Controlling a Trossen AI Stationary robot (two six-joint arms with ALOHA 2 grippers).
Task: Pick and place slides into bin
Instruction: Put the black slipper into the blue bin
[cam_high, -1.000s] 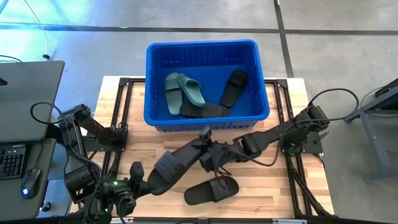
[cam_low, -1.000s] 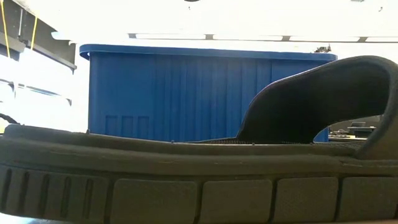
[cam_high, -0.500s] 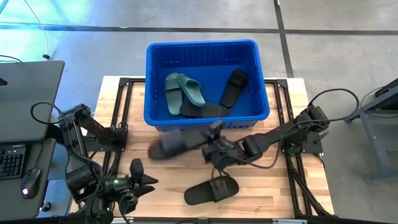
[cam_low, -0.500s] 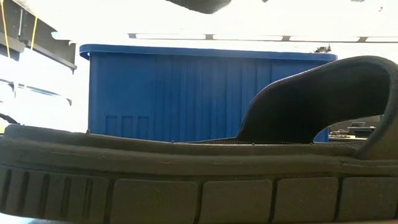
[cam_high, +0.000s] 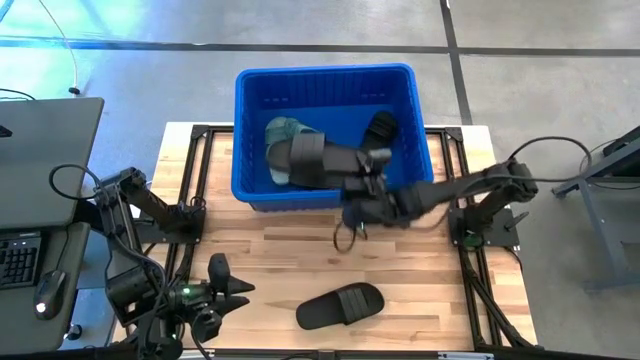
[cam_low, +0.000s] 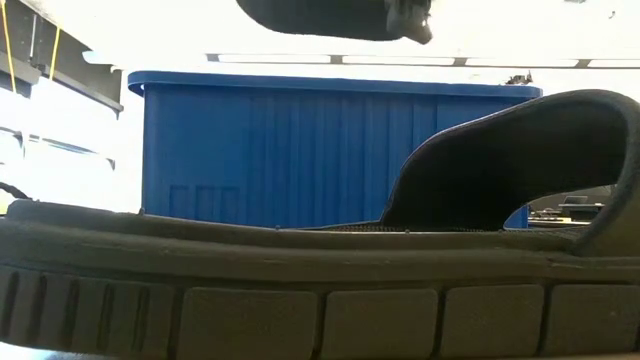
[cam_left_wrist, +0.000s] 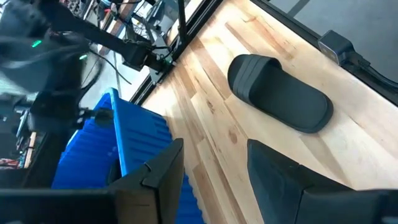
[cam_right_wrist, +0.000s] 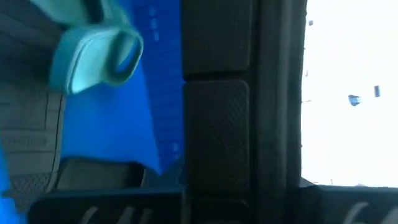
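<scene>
One black rubber slide (cam_high: 315, 160), clamped in the right gripper (cam_high: 372, 172), has now risen over the blue slotted plastic bin (cam_high: 250, 110) at twelve o'clock, while the left gripper (cam_high: 228, 290), fingers now apart, waits at seven o'clock.

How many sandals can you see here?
6: two green slides and two black slides in the blue bin, one black slide carried over it by the right gripper, one black slide on the table.

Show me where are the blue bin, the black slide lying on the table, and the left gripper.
blue bin (cam_high: 325, 72): high view, far rim.
black slide on the table (cam_high: 340, 305): high view, middle of its strap.
left gripper (cam_high: 243, 288): high view, between its open fingertips.
</scene>
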